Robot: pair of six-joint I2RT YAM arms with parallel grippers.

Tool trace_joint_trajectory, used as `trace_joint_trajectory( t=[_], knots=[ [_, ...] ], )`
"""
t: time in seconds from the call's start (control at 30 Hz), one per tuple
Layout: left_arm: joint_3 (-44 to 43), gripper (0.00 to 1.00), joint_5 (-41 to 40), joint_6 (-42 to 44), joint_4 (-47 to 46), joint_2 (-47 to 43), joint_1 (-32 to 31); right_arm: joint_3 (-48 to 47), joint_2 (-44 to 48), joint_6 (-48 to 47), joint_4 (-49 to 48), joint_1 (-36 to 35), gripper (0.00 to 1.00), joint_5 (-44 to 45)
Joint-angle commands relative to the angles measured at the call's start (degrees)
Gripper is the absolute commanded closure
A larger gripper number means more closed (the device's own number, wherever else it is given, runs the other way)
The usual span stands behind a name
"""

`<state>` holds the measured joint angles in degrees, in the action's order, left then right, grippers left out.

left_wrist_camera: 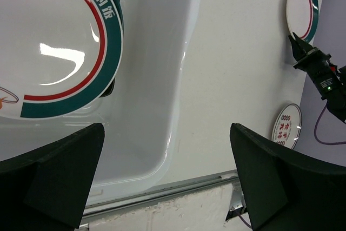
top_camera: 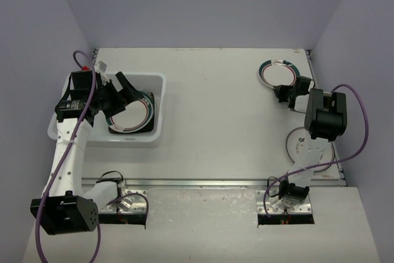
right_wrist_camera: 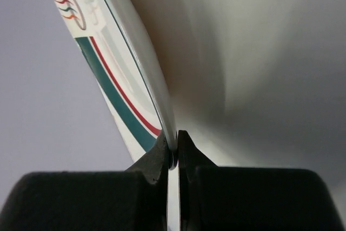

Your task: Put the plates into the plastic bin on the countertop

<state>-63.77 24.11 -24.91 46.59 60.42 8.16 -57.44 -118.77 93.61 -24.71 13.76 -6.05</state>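
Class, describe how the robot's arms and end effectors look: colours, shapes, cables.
The left arm and right arm have white links, boxy black joint housings and purple cables. The left end effector and right end effector each have two blocky black fingers.

Glossy ware, matt top
The plastic bin (left_wrist_camera: pixel 157 133) is smooth, shiny, translucent white; the teal-banded plate (left_wrist_camera: pixel 54 52) inside it and the far plate (top_camera: pixel 275 71) well to its right are glossy glazed. The countertop (top_camera: pixel 215 127) around the bin is matt, its metal rail (top_camera: pixel 209 183) dull grey.
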Motion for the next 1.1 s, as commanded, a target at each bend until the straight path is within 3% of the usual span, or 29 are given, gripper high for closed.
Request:
trace_joint_trajectory(
  t=[0.0,0.17,0.23,0.3,0.43,0.63,0.73,0.87,0.97,1.0,1.07],
  knots=[
    [-2.74,0.00,2.73,-1.88,-6.97,1.15,-0.52,-9.56,7.09,-16.24,10.23,-2.29,1.00,-13.32],
    [-3.59,0.00,11.46,-3.25,-13.55,5.90,-2.11,-10.16,13.98,-26.46,20.04,-8.64,1.00,-24.19],
    [-4.54,0.00,11.77,-3.02,-15.34,8.44,-4.09,-8.84,16.58,-30.48,20.36,-11.48,1.00,-29.35],
    [-6.67,0.00,10.88,-1.01,-16.26,11.88,-6.99,-10.57,20.80,-36.82,25.82,-18.82,1.00,-32.24],
    [-9.70,0.00,11.46,0.55,-18.86,14.65,-9.93,-22.14,20.55,-47.05,42.29,-25.85,1.00,-35.59],
    [-11.45,0.01,10.51,5.16,-18.60,15.97,-10.92,-34.57,19.74,-53.05,53.80,-34.26,1.00,-41.73],
    [-9.88,0.19,11.42,5.50,-18.41,15.50,-10.98,-35.69,20.47,-52.91,54.18,-35.97,1.00,-44.41],
    [-8.05,0.72,10.73,5.23,-18.47,13.96,-10.98,-34.28,22.41,-54.49,55.92,-37.31,1.00,-44.33],
    [-8.05,0.99,8.10,4.22,-18.11,12.42,-10.98,-31.47,24.24,-54.57,55.99,-37.32,1.00,-43.98],
    [-8.04,1.00,6.84,3.56,-17.96,11.75,-10.98,-30.73,24.67,-54.58,55.93,-37.32,0.99,-44.10],
    [-7.70,1.00,2.70,0.71,-17.40,10.17,-10.91,-28.69,25.80,-54.79,55.85,-37.32,0.53,-43.39]
  ],
)
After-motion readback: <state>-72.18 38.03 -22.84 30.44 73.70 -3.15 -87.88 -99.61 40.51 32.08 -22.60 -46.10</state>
